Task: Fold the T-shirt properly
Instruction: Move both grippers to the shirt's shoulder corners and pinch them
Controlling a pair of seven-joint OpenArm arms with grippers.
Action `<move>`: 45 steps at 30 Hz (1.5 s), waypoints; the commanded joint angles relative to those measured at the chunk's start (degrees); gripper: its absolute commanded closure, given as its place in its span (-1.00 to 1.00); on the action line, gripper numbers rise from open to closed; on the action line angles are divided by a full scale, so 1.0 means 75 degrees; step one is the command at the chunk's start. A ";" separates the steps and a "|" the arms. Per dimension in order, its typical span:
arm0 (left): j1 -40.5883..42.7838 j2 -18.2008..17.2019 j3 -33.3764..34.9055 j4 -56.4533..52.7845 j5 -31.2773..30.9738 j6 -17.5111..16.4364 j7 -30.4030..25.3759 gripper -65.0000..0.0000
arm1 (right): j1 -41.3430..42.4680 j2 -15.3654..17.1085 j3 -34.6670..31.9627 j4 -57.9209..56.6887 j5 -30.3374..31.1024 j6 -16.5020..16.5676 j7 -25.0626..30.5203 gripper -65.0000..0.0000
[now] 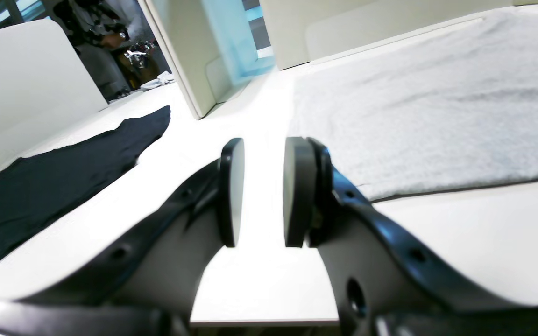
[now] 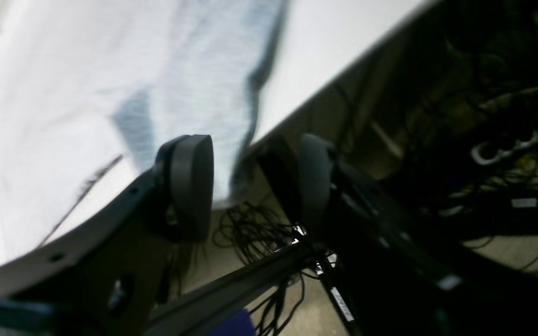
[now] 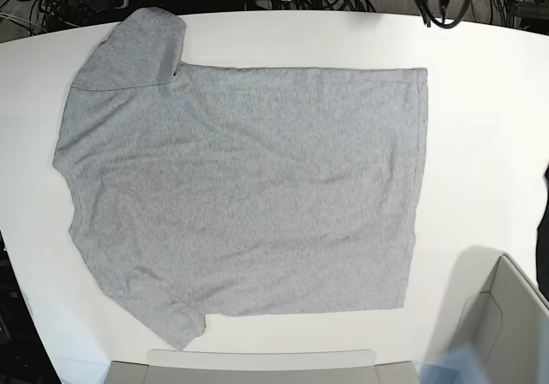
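Note:
The T-shirt (image 3: 249, 187) lies spread flat on the white table (image 3: 480, 127), plain grey side up, its hem toward the right and its sleeves at the left. My left gripper shows at the top right of the base view. In the left wrist view my left gripper (image 1: 263, 144) hovers well above bare table, its pads apart with nothing between them, and the T-shirt (image 1: 428, 102) lies just to its right. My right gripper (image 2: 252, 140) stands about half open and empty at the table's edge, with the T-shirt (image 2: 110, 70) beyond its left finger and the floor below.
A black cloth (image 1: 54, 182) lies on the table to the left of my left gripper. White partition panels (image 1: 189, 56) stand behind it. A white box (image 3: 506, 315) sits at the base view's lower right. Tangled cables (image 2: 259, 224) cover the floor past the table edge.

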 commanded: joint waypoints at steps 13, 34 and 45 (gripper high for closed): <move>0.0121 -0.0022 -0.0051 0.0045 -0.0060 0.0037 0.0154 0.52 | 0.1490 -0.0366 0.0066 -0.0396 0.0033 0.0535 -0.1243 0.08; -0.0020 -0.0022 -0.0075 0.0045 -0.0071 0.0048 0.0248 0.52 | 0.2182 -0.0905 0.0113 -0.1170 0.0033 -0.0180 -0.1618 0.08; -0.0032 -0.0022 -0.0309 0.1452 -0.0786 0.0002 0.2252 0.51 | 0.2733 -0.0976 0.0113 -0.1193 0.0010 -0.0168 -0.2978 0.08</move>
